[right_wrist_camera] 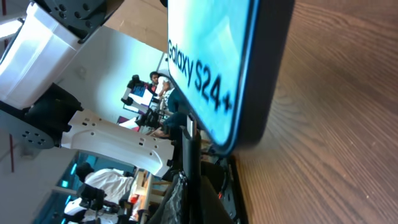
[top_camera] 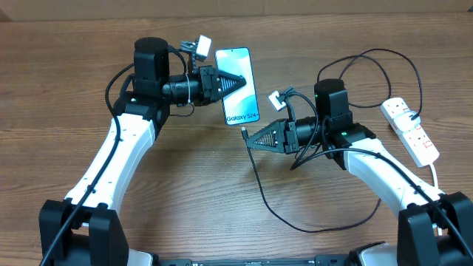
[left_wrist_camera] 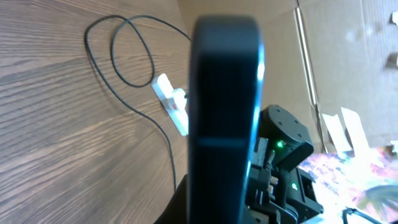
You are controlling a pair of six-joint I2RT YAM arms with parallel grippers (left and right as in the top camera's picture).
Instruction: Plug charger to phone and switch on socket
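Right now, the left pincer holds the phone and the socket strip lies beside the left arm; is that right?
Not quite: the socket strip lies beside the right arm, as the overhead view shows; the left pincer does hold the phone.

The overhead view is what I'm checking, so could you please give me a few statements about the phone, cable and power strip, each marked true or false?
1. The phone shows "Galaxy S24+" on a light blue screen. True.
2. The power strip lies beside the left arm. False: it lies at the far right of the table, beside the right arm.
3. The charger cable is black and trails in loops across the table. True.
4. The right gripper reaches for the power strip's switches. False: its fingers point at the phone's lower end, away from the strip.
5. The left gripper meets the phone from its side. True.
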